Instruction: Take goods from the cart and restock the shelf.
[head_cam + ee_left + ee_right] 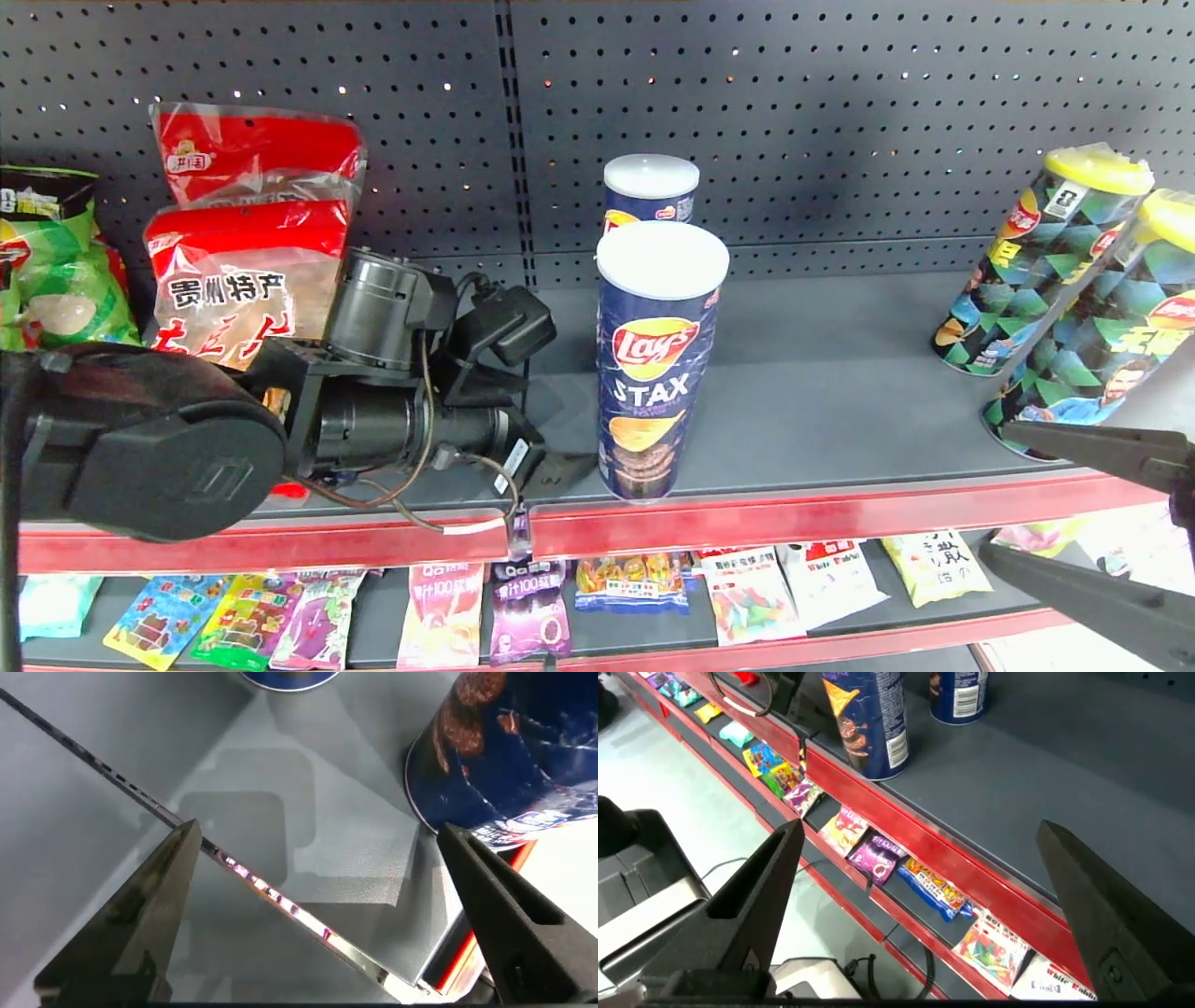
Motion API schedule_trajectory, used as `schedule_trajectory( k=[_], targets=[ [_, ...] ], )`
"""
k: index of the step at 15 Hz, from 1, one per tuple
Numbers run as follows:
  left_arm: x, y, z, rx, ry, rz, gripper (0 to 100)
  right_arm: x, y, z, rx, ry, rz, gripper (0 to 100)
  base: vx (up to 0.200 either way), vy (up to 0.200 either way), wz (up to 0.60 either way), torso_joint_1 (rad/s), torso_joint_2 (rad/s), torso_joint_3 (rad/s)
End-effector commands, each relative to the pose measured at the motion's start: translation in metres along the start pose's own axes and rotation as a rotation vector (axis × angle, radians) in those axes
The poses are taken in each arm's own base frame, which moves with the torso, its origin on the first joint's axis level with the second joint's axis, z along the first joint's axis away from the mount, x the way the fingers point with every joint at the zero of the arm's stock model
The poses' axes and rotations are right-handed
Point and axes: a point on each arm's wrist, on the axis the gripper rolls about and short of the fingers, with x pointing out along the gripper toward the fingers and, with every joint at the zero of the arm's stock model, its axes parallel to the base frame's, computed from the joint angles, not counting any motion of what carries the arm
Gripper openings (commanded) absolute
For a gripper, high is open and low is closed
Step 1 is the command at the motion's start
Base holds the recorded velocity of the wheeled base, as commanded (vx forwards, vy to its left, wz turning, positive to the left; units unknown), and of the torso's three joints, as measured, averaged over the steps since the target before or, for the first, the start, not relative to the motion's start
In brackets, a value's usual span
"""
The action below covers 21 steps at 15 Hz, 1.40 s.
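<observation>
The front chip can (661, 364) stands upright at the front edge of the shelf (822, 392), with a 2nd can (651, 187) behind it.

Left gripper (320, 831): fingers spread, empty, just beside the front can's base.

Right gripper (920, 826): fingers spread, empty, in front of the shelf edge.

Expected handling: light, stiff tube, smooth-sided, easily tipped. Grip it at mid-height across the round wall.

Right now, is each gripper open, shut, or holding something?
Left gripper: open, holding nothing.
Right gripper: open, holding nothing.
</observation>
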Motion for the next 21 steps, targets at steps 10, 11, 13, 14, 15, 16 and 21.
schedule_trajectory(
  k=[10, 11, 13, 14, 15, 16, 21],
  targets=[
    [-0.214, -0.040, -0.101, -0.277, -0.189, 0.366, 100, -0.093, 0.035, -0.057, 0.041, -0.001, -0.267, 100, 0.000, 0.000, 0.00, 0.000, 0.00, 0.000],
    [-0.227, -0.050, -0.117, -0.321, -0.183, 0.422, 100, -0.104, 0.041, -0.066, 0.066, -0.009, -0.356, 100, 0.000, 0.000, 0.00, 0.000, 0.00, 0.000],
    [-0.242, -0.068, -0.149, -0.412, -0.165, 0.565, 100, -0.113, 0.047, -0.074, 0.134, -0.034, -0.584, 100, 0.000, 0.000, 0.00, 0.000, 0.00, 0.000],
    [-0.245, -0.078, -0.164, -0.447, -0.148, 0.643, 100, -0.115, 0.049, -0.079, 0.148, -0.048, -0.656, 100, 0.000, 0.000, 0.00, 0.000, 0.00, 0.000],
    [-0.248, -0.087, -0.180, -0.475, -0.120, 0.713, 100, -0.116, 0.050, -0.088, 0.152, -0.045, -0.723, 100, 0.000, 0.000, 0.00, 0.000, 0.00, 0.000],
    [-0.249, -0.097, -0.194, -0.519, -0.097, 0.772, 100, -0.118, 0.051, -0.095, 0.149, -0.054, -0.771, 100, 0.000, 0.000, 0.00, 0.000, 0.00, 0.000],
    [-0.242, -0.116, -0.216, -0.693, -0.101, 0.836, 100, -0.115, 0.051, -0.130, 0.159, -0.014, -0.946, 100, 0.000, 0.000, 0.00, 0.000, 0.00, 0.000]
  ],
)
